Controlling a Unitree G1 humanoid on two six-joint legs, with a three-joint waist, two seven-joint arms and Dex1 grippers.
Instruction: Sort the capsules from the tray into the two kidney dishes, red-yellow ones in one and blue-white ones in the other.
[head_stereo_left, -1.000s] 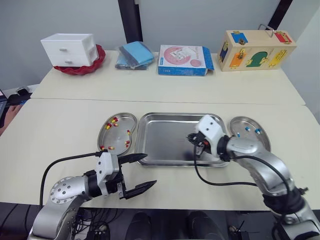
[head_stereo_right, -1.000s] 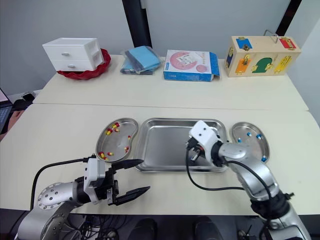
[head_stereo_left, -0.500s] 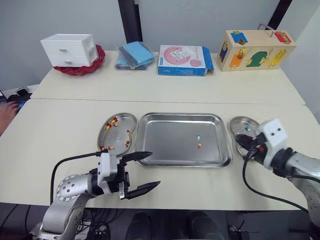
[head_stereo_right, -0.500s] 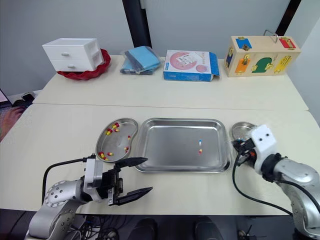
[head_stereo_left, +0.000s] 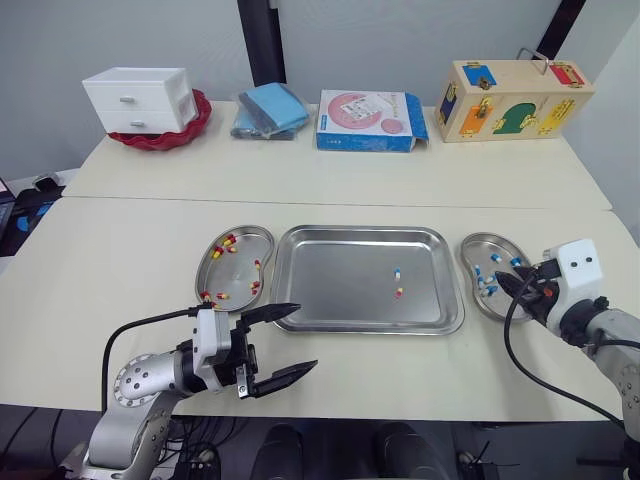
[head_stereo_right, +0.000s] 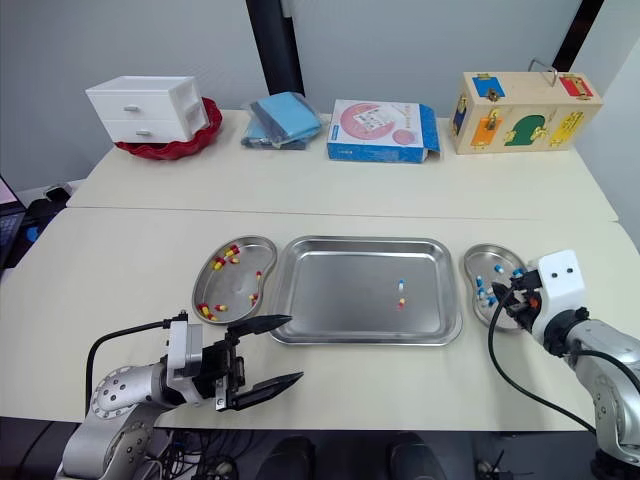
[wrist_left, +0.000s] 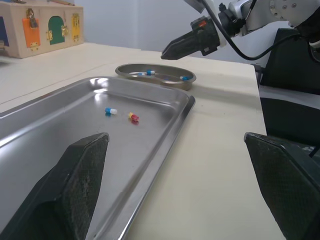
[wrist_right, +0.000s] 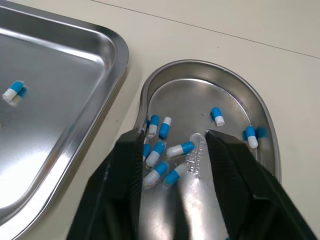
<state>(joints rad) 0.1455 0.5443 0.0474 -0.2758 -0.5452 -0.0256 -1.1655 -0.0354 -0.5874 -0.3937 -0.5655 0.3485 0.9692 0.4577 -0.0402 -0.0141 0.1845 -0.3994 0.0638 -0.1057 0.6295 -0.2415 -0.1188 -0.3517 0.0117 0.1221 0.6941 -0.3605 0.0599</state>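
While the tray (head_stereo_left: 340, 285) holds one blue-white capsule (head_stereo_left: 396, 272), one red-yellow capsule (head_stereo_left: 398, 293), left claw (head_stereo_left: 305, 338) and right claw (wrist_right: 174, 140) spread empty

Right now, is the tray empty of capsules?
No, one blue-white capsule and one red-yellow capsule lie close together toward the right end of the tray.

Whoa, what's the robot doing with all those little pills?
It's sorting capsules by colour. The right gripper hangs over the right kidney dish with its jaws open, above a bunch of blue-white capsules. The left kidney dish holds the red-yellow capsules. The left gripper, jaws open too, hovers by the near left corner of the tray. Two are left in the tray: a blue-white capsule and a red-yellow capsule.
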